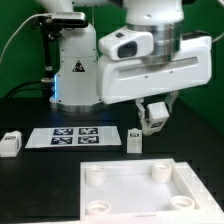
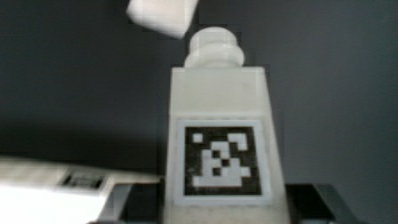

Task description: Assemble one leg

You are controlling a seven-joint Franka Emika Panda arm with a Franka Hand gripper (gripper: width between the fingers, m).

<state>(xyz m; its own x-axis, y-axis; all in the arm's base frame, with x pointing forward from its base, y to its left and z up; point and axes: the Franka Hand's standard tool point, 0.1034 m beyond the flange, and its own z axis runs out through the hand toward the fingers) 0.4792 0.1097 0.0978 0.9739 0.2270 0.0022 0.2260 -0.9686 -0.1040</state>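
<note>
My gripper [image 1: 154, 122] is shut on a leg [image 1: 156, 116], a small white block, and holds it in the air above the far edge of the large white square panel [image 1: 140, 192]. In the wrist view the leg [image 2: 221, 110] fills the middle, with its black-and-white tag [image 2: 222, 156] facing the camera and a round peg [image 2: 215, 46] at its far end. The dark fingers [image 2: 135, 206] press on both sides of its near end, my gripper [image 2: 222, 208] closed around it. A second leg [image 1: 133, 140] lies on the table just beside the held one.
The marker board [image 1: 72, 136] lies flat at the exterior view's left of the lying leg. Another small white block [image 1: 10, 143] sits at the far left. The panel has round corner sockets [image 1: 97, 173]. The robot base [image 1: 75, 70] stands behind.
</note>
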